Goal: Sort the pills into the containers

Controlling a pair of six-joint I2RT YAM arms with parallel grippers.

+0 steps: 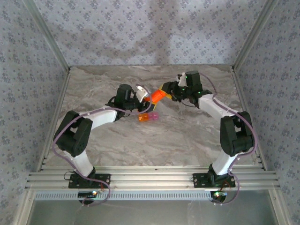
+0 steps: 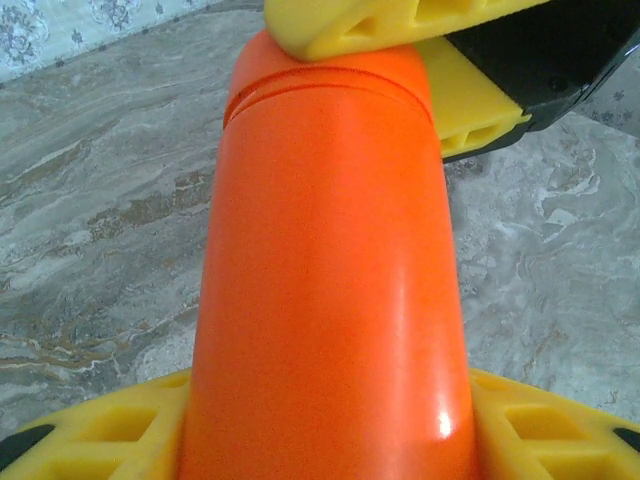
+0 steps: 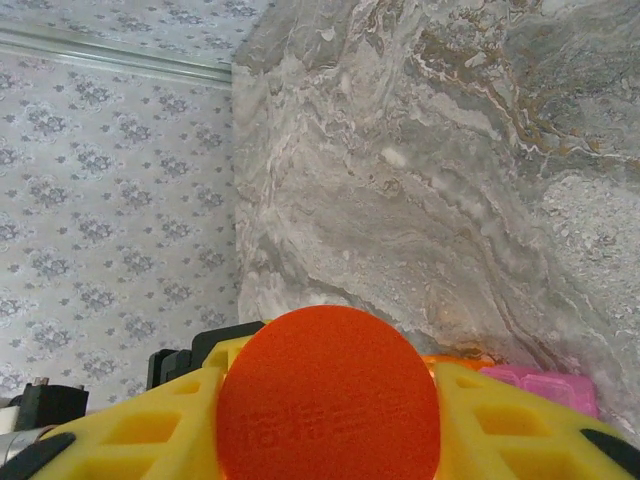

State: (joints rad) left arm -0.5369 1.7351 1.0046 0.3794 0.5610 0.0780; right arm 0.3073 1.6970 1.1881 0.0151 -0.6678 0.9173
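Observation:
An orange cylindrical bottle (image 1: 157,97) hangs tilted above the mid table between my two arms. My left gripper (image 1: 150,99) is shut on its body; in the left wrist view the bottle (image 2: 330,280) runs up between my yellow fingers (image 2: 90,440). My right gripper (image 1: 166,89) is shut on the round orange cap (image 3: 328,395), with a yellow finger (image 3: 520,425) pressed on each side. The containers, joined orange (image 1: 142,117) and pink (image 1: 152,116) cubes, sit on the table just below the bottle; the pink one (image 3: 545,385) peeks past my right finger. The pills are out of view.
The marbled table (image 1: 154,140) is bounded by patterned walls (image 1: 28,70) on the left, back and right. An aluminium rail frame (image 1: 150,178) runs along the near edge, where both arm bases are bolted. Bare tabletop lies in front of the containers.

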